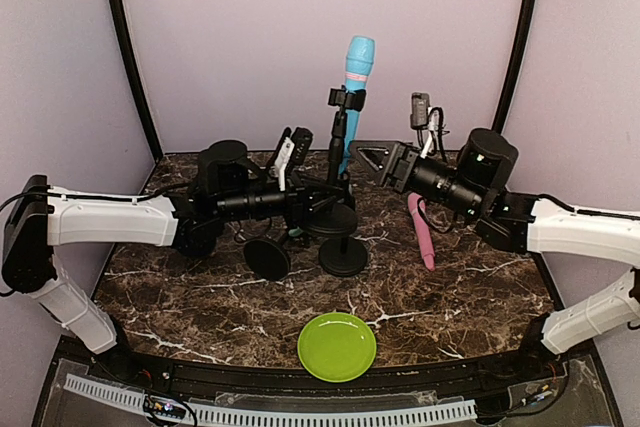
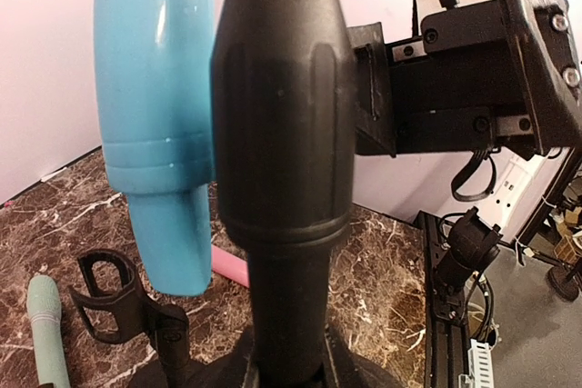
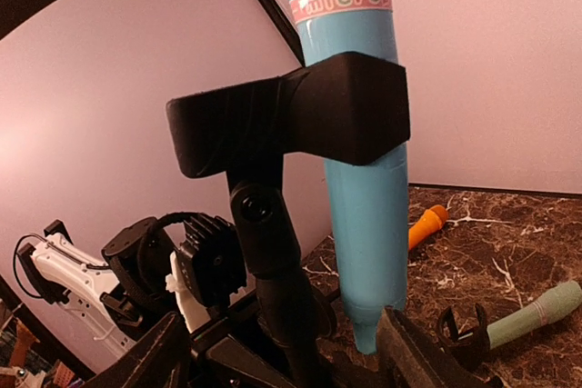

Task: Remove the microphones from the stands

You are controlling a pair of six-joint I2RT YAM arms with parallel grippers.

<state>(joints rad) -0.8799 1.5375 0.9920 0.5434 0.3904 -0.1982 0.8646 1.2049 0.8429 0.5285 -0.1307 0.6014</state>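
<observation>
Currently the dark marble worktop (image 1: 200, 297) carries everything but the stand and its mic. Over the middle of it the stand (image 1: 340, 162) is held in the air. The left end effector (image 1: 315, 205) is clenched low on the stand, holding it up. The right end effector (image 1: 365, 159) is released. Its fingers (image 3: 414, 352) are spread to either side of the lower end of the mic (image 3: 364, 224). I cannot tell whether one pad already touches it.

The mic sits in the stand, upright with a slight lean. The black clip (image 3: 341, 106) grips it around the body, and its tail hangs free below. The step in hand looks like the reach for a hold, since the mic is still in the clip. Next, I judge, the right jaws need to close on the body below the clip. They should then draw it upward along its own line, because the body widens toward the head and would not pass downward. Meanwhile the left should hold the stand against tipping.

The mic is sky-blue, smooth plastic that tapers to a blunt tail, with a pink lettered band (image 3: 341, 2) beneath the head.
</observation>
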